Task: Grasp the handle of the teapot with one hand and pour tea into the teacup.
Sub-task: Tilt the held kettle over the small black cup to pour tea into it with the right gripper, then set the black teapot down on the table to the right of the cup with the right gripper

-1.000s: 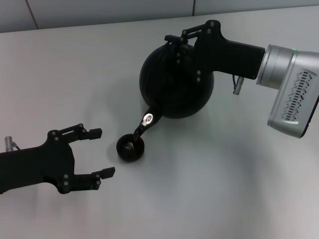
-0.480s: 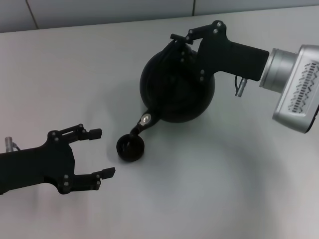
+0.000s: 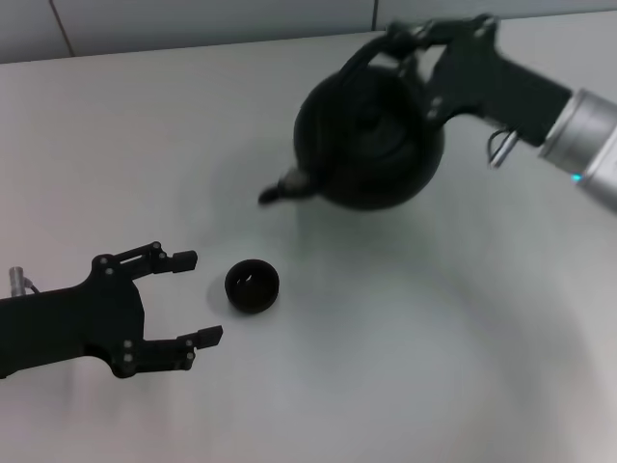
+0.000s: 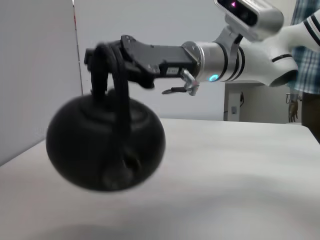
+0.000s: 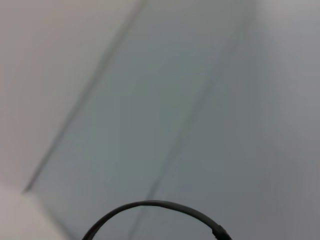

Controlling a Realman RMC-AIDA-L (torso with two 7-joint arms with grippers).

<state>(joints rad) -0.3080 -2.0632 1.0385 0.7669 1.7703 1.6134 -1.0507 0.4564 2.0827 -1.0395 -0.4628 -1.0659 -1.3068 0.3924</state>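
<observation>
The round black teapot (image 3: 371,140) hangs in the air at the back right, level, its short spout (image 3: 280,189) pointing toward the left. My right gripper (image 3: 405,43) is shut on its arched black handle (image 3: 371,53) at the top. The left wrist view shows the teapot (image 4: 105,145) hanging from the handle (image 4: 117,85) in the right gripper (image 4: 107,50). The handle's arc (image 5: 150,212) also shows in the right wrist view. The small black teacup (image 3: 253,285) stands on the table in front of the spout. My left gripper (image 3: 198,297) is open, just left of the cup.
The white table (image 3: 405,357) stretches around the cup. A grey wall (image 3: 193,24) runs along the table's back edge.
The right gripper has lifted the teapot up and back to the right and levelled it. The spout has left the cup. The left arm has not moved.
</observation>
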